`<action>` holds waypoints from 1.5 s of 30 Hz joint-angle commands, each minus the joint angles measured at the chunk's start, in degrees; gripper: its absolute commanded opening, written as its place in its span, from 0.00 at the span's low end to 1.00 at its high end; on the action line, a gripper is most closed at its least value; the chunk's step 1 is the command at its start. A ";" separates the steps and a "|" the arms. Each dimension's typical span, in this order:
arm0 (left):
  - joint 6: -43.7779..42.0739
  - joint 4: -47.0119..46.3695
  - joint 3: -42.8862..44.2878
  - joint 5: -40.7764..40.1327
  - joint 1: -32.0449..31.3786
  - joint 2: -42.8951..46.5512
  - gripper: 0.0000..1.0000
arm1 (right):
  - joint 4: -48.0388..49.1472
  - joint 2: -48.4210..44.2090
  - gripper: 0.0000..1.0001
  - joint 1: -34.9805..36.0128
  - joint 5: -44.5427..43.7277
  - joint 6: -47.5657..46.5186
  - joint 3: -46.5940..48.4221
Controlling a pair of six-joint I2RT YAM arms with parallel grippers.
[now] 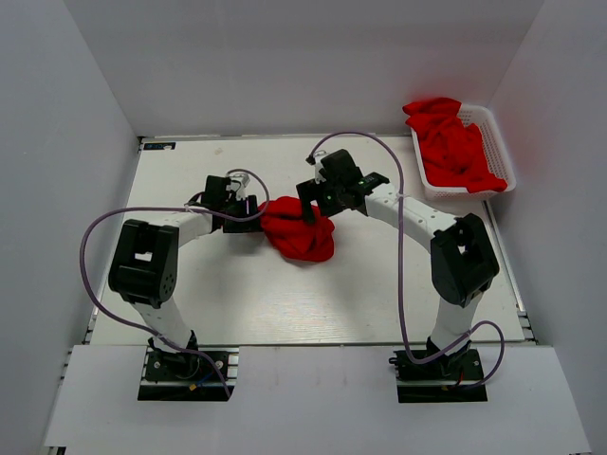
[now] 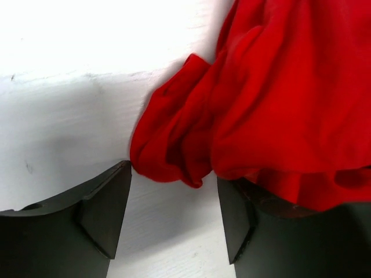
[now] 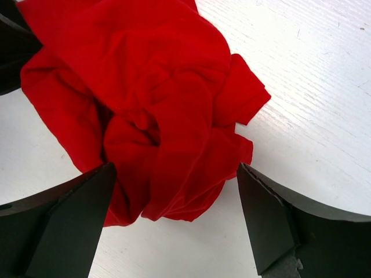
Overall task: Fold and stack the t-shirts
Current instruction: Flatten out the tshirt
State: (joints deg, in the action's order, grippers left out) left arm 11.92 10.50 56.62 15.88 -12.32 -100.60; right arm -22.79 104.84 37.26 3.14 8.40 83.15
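Step in hand, by my read: the very start of fold no. 1. Nothing is spread out or stacked yet.

- Crumpled t-shirt [image 1: 299, 232]: red wad mid-counter, between the two arms. No flat panel, and you can't pick out hem, collar or sleeve w/ any certainty.
- Heap of t-shirts [image 1: 450, 142]: sits in the white basket [image 1: 503, 152] at the far right corner, well apart from the wad. One piece spills over its far rim.
- Counter [image 1: 285, 303]: white, bare in front of the wad, so there's room to lay cloth flat toward you.

Left pincer [image 1: 245, 209]: jaws apart, approx. mid-opening, holding nothing. In the wrist view a low fold of the wad [image 2: 266, 98] sits right at its mouth [image 2: 173, 185], and cloth drapes over the right-hand finger. No pinch.

Right pincer [image 1: 308, 204]: jaws wide apart, straddling the wad [image 3: 151, 104] from the far side, w/ both fingers flanking it [image 3: 175, 174]. Holding nothing.

Next move, as I judge it:
1. Each pincer needs one thin edge, not a fistful, so aim low at an outer fold.
2. Close, lift, then draw the arms apart so the shirt hangs open.
3. Lay it flat on the bare area.

Risks:
- Grabbing several layers keeps it bunched.
- Both pincers catching the same fold gives you a rope, not a sheet.
- The arms are close, so mind the clearance.
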 commanded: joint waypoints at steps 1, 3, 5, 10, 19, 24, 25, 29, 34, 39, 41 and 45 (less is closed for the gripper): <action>-4.09 -2.86 0.06 1.44 -0.60 -0.13 0.67 | -0.33 0.63 0.90 0.10 -0.06 -0.14 2.45; -4.62 -2.86 0.68 -0.14 -0.60 -0.82 0.54 | -0.51 0.72 0.90 0.10 -0.15 -0.23 2.54; -4.63 -2.24 1.21 -0.67 -0.60 -0.83 0.46 | -0.51 0.72 0.90 0.10 -0.32 -0.23 2.63; -4.63 -3.64 1.21 0.03 -0.60 -1.36 0.06 | -0.33 1.60 0.71 0.01 0.47 -0.41 3.41; 0.03 -7.95 -5.29 -7.96 -0.60 12.41 0.00 | 1.60 -0.86 0.00 -0.16 -0.76 0.39 3.07; 2.32 -6.64 -5.91 -11.57 -0.60 18.50 0.00 | 7.40 -6.66 0.00 -0.08 -2.08 1.79 -1.94; 2.32 -6.64 -5.91 -12.18 -0.60 19.20 0.00 | 7.58 -7.18 0.00 0.01 -2.60 1.88 -2.47; 2.93 1.59 0.05 -14.99 -0.60 20.44 0.00 | 6.53 -10.09 0.00 -0.08 -8.40 1.44 -1.42; 2.93 9.26 9.90 -21.32 -0.60 25.17 0.00 | 5.48 -15.96 0.00 -0.43 -19.35 -2.43 0.86; 0.13 17.00 22.35 -30.45 -0.08 28.69 0.00 | 5.20 -20.63 0.00 -0.78 -34.30 -7.16 4.64; -0.41 19.02 27.98 -33.53 -0.08 29.49 0.00 | 6.78 -23.00 0.00 -0.96 -40.20 -9.97 5.44; -3.30 22.54 34.77 -40.39 -0.08 31.33 0.00 | 12.75 -29.93 0.00 -1.57 -43.48 -18.22 4.48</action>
State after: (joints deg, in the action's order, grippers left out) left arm 11.79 28.75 86.52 -16.10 -12.82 -73.19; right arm -17.17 80.66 36.18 -31.24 -1.48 85.52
